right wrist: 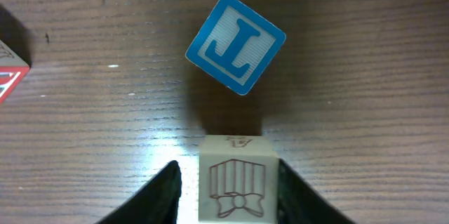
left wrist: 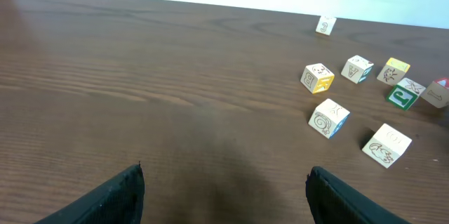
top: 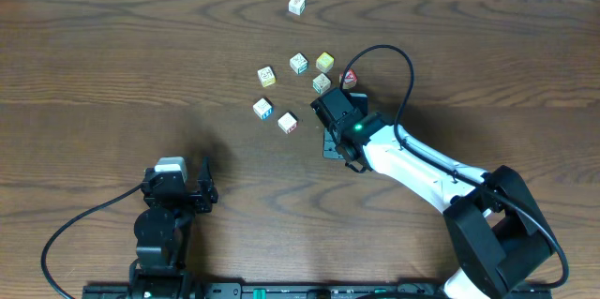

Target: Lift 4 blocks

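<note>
Blocks [top: 298, 63] sit in a loose cluster toward the far middle of the table [top: 112, 65], one stray lying further back. They are small cream cubes with printed pictures and letters. The one that matters now is the bow block [right wrist: 237, 178]: cream, with a line drawing of a bundle tied with a bow on the face toward my camera. It lies straight between the fingers of my right gripper [right wrist: 226, 168], hidden under it from overhead. It sits square to them, sides parallel to the pads, and as a cube it has no long axis to favour.

My fingers flank it without pinching — a bright gap shows on one side, while the other finger is close beside or against it. Whether it rests on the wood or hangs slightly raised I cannot tell. Just past my fingertips lies the blue-L block [right wrist: 236, 43], turned diagonal and apart from the bow block. A red-faced cube [right wrist: 10, 76] peeks in at the edge.

My left gripper [left wrist: 226, 170] is spread wide over bare wood, well away from the cluster — the right arm is plainly the nearer.
</note>
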`<control>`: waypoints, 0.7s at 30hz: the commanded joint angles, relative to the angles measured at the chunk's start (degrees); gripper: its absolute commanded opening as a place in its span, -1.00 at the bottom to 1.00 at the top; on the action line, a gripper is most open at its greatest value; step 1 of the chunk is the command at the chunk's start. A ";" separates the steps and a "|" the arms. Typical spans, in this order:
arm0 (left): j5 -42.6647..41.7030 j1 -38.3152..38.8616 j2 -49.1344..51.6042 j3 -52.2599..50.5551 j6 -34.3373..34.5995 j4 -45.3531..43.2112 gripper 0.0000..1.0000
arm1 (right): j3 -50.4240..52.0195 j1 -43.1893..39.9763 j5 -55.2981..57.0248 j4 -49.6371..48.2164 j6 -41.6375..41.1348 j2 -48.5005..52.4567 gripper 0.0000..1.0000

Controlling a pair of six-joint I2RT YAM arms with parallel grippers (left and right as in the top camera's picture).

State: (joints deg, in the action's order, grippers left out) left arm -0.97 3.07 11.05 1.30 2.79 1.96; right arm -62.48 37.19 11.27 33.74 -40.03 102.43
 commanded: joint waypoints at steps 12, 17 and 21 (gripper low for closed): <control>0.72 0.13 0.07 -1.07 -0.52 2.08 0.49 | 0.42 0.74 0.55 -0.42 -0.13 -0.11 0.14; 0.72 0.13 0.07 -1.07 -0.55 2.10 0.49 | 0.17 0.72 0.66 -6.75 8.55 -0.11 0.25; 0.72 0.13 0.07 -1.07 -0.52 2.10 0.49 | -0.26 0.13 0.70 -8.52 10.40 -0.11 0.34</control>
State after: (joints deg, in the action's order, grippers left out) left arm -0.97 3.07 11.05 1.30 2.79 1.96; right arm -62.33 37.19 11.20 25.67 -33.39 102.43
